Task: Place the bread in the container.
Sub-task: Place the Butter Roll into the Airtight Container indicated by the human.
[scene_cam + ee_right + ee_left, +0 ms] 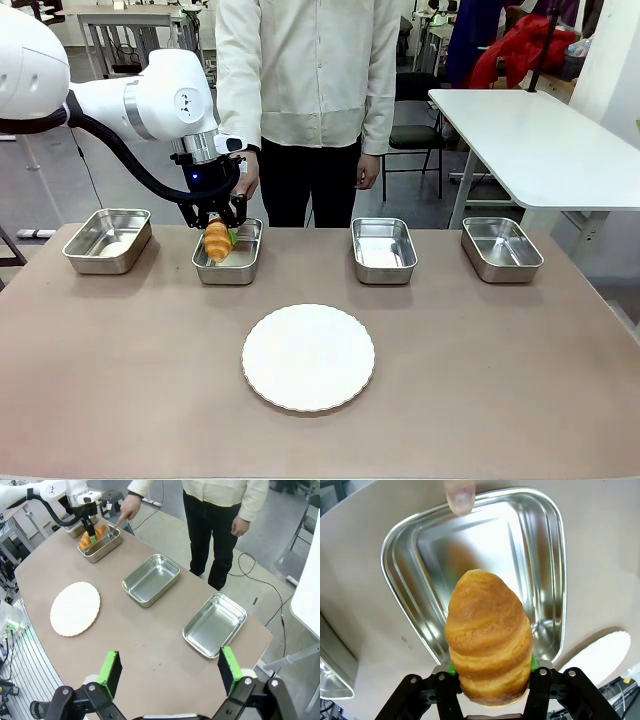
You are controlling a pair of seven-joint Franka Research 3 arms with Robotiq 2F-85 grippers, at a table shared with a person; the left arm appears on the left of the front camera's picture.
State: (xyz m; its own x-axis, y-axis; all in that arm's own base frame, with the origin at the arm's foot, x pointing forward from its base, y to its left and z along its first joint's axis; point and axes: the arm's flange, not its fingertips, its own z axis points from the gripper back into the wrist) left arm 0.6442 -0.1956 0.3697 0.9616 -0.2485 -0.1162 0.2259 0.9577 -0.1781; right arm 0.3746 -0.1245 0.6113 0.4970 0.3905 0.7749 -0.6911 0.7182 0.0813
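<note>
Front view: the bread (217, 241) is clamped in the left gripper (218, 228) above the container (228, 263), second tray from the table's left edge. A fingertip (460, 497) is pressed at its rim. The right gripper (169, 672) is spread wide. No writing can be read.

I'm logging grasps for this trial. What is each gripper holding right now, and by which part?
The left gripper holds the bread by its thick middle, both ends sticking out past the fingers. The right gripper is open, holding nothing.
</note>
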